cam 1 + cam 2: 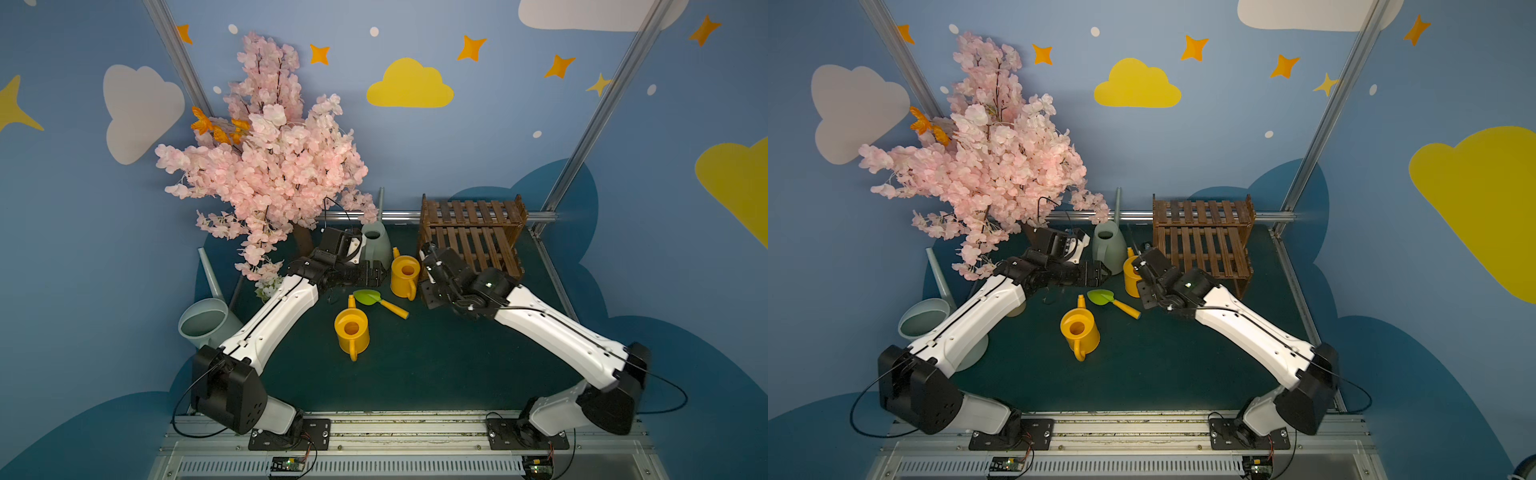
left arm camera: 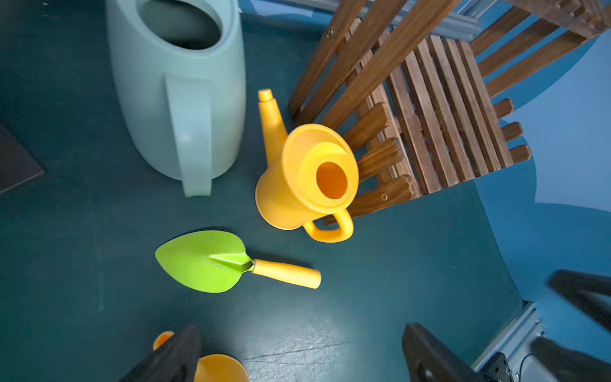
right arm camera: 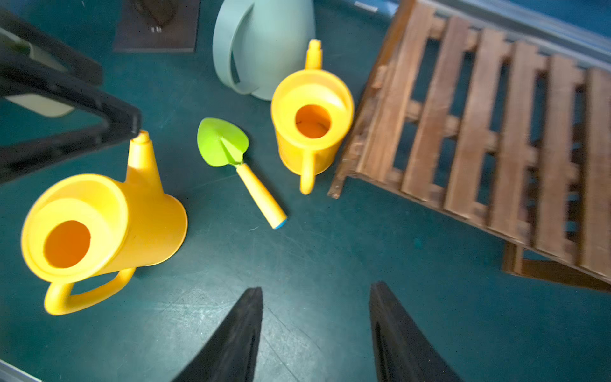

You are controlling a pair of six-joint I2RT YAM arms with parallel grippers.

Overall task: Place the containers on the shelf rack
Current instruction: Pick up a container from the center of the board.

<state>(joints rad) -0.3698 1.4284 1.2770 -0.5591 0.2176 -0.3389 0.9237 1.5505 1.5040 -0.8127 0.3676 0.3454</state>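
Note:
The brown slatted shelf rack stands at the back right with nothing on its boards. One small yellow container stands against the rack's front left corner. A second yellow container stands mid-table. A pale green container stands behind the first yellow one, and another pale green one sits at the far left, partly behind my left arm. My left gripper is open wide above the mat, just left of the yellow container by the rack. My right gripper is open over bare mat in front of the rack.
A green trowel with a yellow handle lies between the two yellow containers. A tall pink blossom tree fills the back left, with white flowers under it. A metal rail runs along the back edge.

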